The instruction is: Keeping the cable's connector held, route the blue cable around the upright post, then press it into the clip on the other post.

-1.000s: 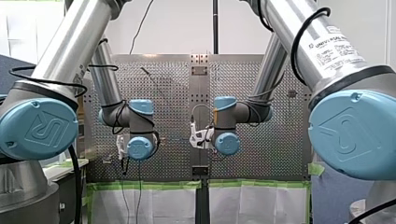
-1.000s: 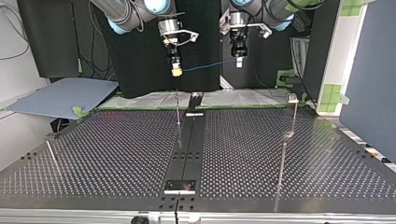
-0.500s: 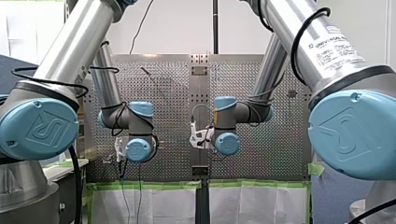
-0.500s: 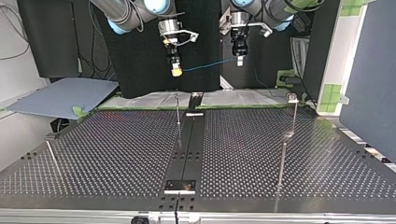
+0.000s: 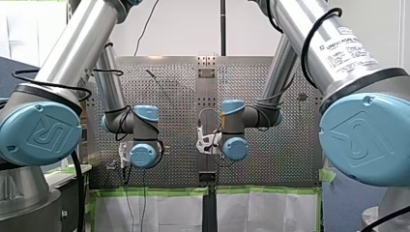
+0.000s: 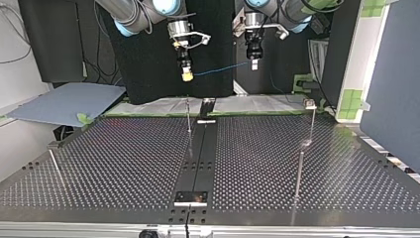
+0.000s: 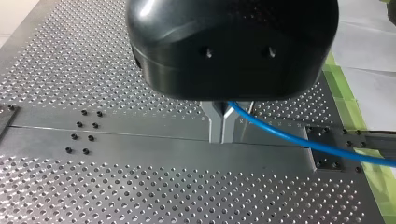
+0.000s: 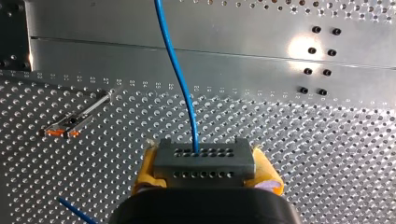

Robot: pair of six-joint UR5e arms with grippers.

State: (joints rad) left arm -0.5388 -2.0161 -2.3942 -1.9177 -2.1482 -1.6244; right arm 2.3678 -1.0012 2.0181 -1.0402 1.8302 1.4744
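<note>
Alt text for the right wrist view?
My right gripper clamps a grey connector between yellow pads; the blue cable runs from it, ahead over the perforated table. A post with orange marks stands beside the cable.

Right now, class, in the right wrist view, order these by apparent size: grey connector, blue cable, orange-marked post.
1. grey connector, largest, though nearest the camera.
2. blue cable and orange-marked post cover similar area; no ranking.
</note>
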